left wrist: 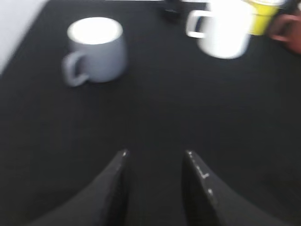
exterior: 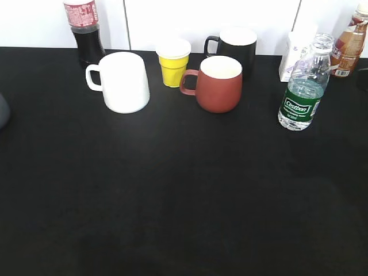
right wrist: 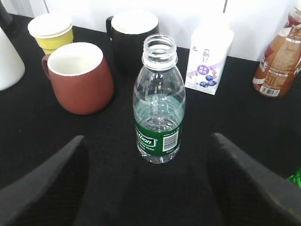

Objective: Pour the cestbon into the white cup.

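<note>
The cestbon (exterior: 305, 86) stands upright at the right of the black table, uncapped and about half full of water. In the right wrist view the cestbon (right wrist: 159, 108) is centred in front of my right gripper (right wrist: 146, 137), whose fingers are wide open on either side without touching it. The white cup (exterior: 123, 82) stands upright at the back left, handle to the left; it also shows in the left wrist view (left wrist: 225, 28), top right. My left gripper (left wrist: 156, 153) is open and empty over bare table. Neither gripper shows in the exterior view.
A cola bottle (exterior: 83, 29), a yellow cup (exterior: 173, 62), a red-brown mug (exterior: 218, 83), a black mug (exterior: 233, 49), a white carton (exterior: 293, 54) and a brown drink bottle (exterior: 351, 43) stand along the back. A grey mug (left wrist: 96, 49) stands at the far left.
</note>
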